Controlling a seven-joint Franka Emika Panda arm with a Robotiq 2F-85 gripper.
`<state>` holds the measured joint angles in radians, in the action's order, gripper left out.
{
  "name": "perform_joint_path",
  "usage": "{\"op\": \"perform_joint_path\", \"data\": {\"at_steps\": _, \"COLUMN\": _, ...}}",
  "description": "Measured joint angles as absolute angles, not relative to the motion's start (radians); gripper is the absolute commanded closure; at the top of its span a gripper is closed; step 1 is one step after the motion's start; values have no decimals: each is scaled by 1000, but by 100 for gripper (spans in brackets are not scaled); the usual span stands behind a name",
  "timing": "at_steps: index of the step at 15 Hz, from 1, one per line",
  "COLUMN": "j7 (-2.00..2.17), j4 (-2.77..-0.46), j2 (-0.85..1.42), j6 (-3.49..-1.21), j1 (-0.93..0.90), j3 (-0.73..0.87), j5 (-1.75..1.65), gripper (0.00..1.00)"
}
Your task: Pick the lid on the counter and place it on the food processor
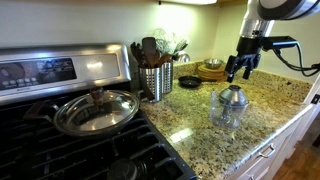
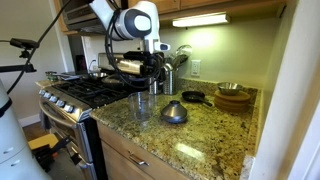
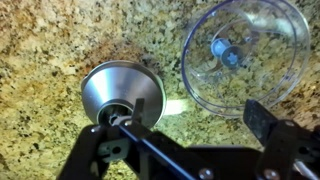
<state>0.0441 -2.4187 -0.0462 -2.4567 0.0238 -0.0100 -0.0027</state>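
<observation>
The lid point(image 3: 122, 92) is a silvery-grey domed cap with a knob. It lies on the granite counter just left of the food processor point(image 3: 245, 55), a small clear jar seen from above with its blade hub showing. The second exterior view shows the pair side by side: the lid point(image 2: 174, 112) point(image 1: 234, 96) and the jar point(image 2: 142, 105) point(image 1: 224, 116). My gripper point(image 3: 195, 117) is open and empty. It hovers above the counter over the gap between lid and jar point(image 1: 240, 68) point(image 2: 150, 72), touching neither.
A frying pan with a glass lid point(image 1: 95, 110) sits on the stove. A steel utensil canister point(image 1: 155, 80) stands at the counter's back. A small black dish point(image 2: 192, 97) and round wooden boards point(image 2: 232, 97) lie beyond the lid. The counter's front edge point(image 2: 150, 150) is near.
</observation>
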Motion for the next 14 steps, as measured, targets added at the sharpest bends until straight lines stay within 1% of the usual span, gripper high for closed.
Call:
{"op": "perform_joint_path", "data": {"at_steps": 7, "j7": 83, "j4": -2338, "j2": 34, "j6": -2479, "j1": 53, "j3": 39, "j5": -57, "gripper": 0}}
{"op": "perform_joint_path", "data": {"at_steps": 14, "j7": 40, "j4": -2228, "j2": 175, "j6": -2479, "j1": 72, "j3": 67, "j5": -51, "gripper": 0}}
